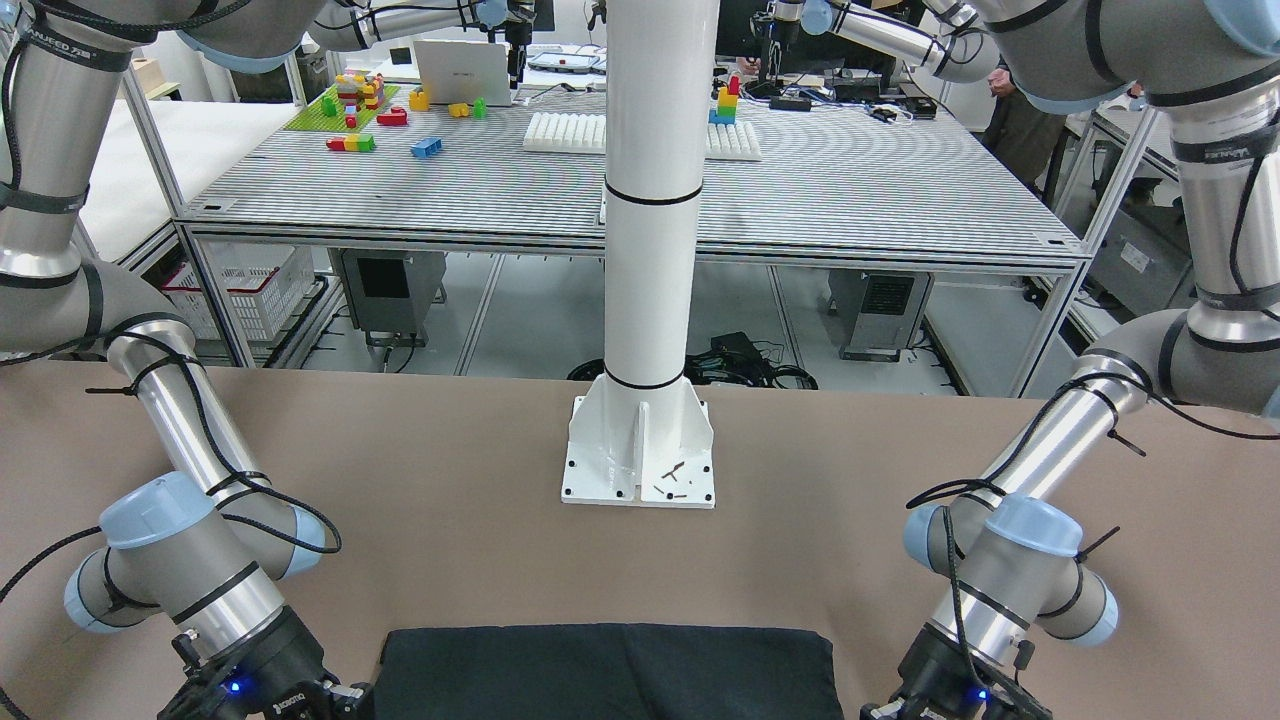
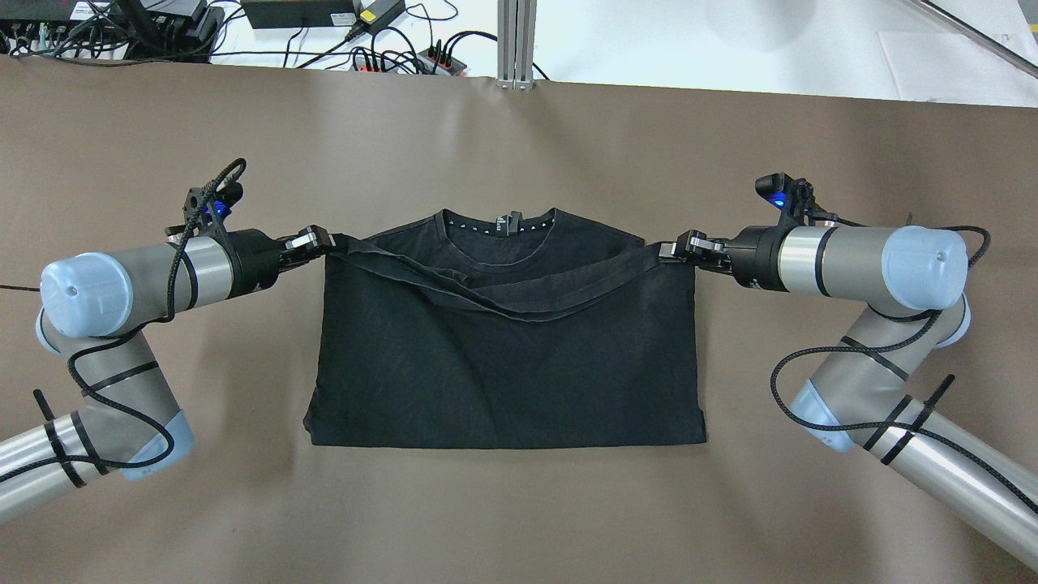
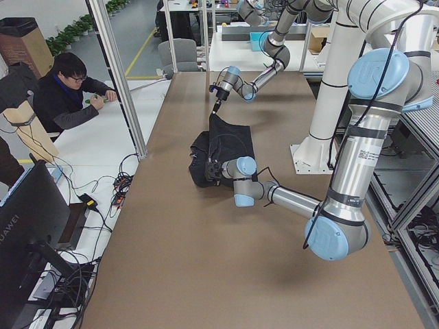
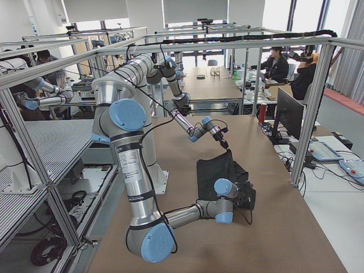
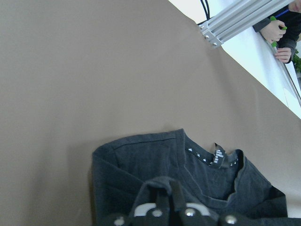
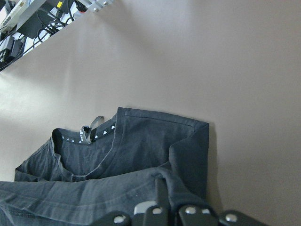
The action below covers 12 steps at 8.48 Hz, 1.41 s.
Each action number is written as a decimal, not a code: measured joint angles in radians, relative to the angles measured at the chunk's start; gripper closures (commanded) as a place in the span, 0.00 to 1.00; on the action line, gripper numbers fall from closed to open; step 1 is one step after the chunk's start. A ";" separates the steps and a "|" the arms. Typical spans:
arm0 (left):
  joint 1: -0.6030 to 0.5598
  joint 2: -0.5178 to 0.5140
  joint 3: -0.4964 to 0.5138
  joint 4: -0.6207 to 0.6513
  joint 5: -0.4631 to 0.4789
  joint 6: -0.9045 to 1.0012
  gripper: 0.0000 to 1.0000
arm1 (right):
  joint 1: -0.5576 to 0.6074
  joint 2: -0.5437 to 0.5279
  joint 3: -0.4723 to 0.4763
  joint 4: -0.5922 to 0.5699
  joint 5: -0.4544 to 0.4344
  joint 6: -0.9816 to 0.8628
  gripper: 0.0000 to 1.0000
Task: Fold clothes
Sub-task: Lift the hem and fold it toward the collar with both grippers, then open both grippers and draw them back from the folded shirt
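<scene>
Clothes (image 2: 503,365): black tee, flat on brown table cover (image 2: 519,519), mid-table, well apart from white pole base (image 1: 640,460). Long axis runs L–R across table. Collar (image 2: 462,223) pts away from robot, twd far edge. One hemmed edge is raised off the body and strung btw both grippers, sagging in the middle.

Neck label (image 2: 504,223) sits in collar, print too small to read. Monitor (image 3: 27,226) back reads HUAWEI.

L gripper (image 2: 318,240): fingers pinched tight on the raised edge's left end. R gripper (image 2: 681,246): same, clamped on its right end.
</scene>
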 measured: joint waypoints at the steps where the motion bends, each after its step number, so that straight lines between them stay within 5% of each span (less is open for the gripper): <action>1: -0.004 0.001 0.019 -0.001 0.001 0.003 1.00 | 0.010 0.000 -0.018 0.000 -0.005 0.000 1.00; 7: -0.015 -0.003 0.019 0.006 -0.006 0.004 1.00 | 0.036 0.068 -0.040 -0.051 -0.007 0.011 1.00; 8: -0.017 -0.004 -0.011 0.024 -0.012 0.003 0.85 | 0.035 0.090 -0.040 -0.084 -0.006 0.011 1.00; 9: -0.018 0.001 -0.048 0.047 -0.022 0.003 0.20 | 0.035 0.102 -0.040 -0.106 -0.007 0.012 0.76; 10: -0.018 0.008 -0.073 0.060 -0.026 0.003 0.06 | 0.035 0.106 -0.039 -0.118 -0.007 0.011 0.07; 12: -0.019 0.016 -0.091 0.070 -0.022 0.003 0.06 | 0.035 0.104 -0.039 -0.126 -0.006 0.004 0.06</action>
